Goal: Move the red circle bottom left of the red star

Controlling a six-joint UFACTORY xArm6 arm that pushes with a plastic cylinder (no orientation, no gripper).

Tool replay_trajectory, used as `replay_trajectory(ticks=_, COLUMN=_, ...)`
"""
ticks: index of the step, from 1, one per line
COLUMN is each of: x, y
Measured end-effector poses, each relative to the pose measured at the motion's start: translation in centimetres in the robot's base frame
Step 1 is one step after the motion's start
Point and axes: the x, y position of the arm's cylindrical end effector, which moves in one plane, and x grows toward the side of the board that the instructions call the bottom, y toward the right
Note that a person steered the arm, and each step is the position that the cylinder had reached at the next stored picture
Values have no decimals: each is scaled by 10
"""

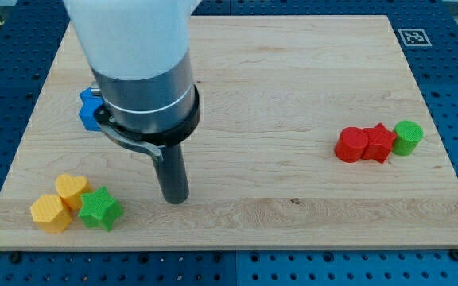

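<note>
Over at the view's right, the red circle [350,145] sits touching the left side of the red star [378,144], with a green cylinder [408,137] touching the star's right side. My tip [175,197] is down on the worktop [277,87] well apart from them, left of centre, just right of the green star [100,209]. No hand on this rig, just the rod, so nothing opens, closes or holds; the tip touches no block now. Judgement: the circle is already left of the star and roughly level with it, so the job is a short nudge toward the view's bottom. Best route: cross the open middle, come in above the circle on its top edge, slightly left of centre, and push down only a little. Keep clear of the star; contact there would drag the reference and probably the cylinder with it. Stop early, since the board's bottom edge is not far below. Count: one red circle, one red star, one green cylinder, one green star, one yellow heart [71,189], one yellow block [49,213] (looks hexagonal), two blue blocks partly hidden behind the arm, shapes unclear. Eight blocks total.
</note>
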Motion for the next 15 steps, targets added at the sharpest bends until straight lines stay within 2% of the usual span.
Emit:
replay_trajectory(ticks=5, x=-4, y=1)
replay_trajectory(ticks=6, x=-23, y=6)
replay_trajectory(ticks=10, x=-24, y=107)
replay_trajectory(ticks=15, x=-7, y=122)
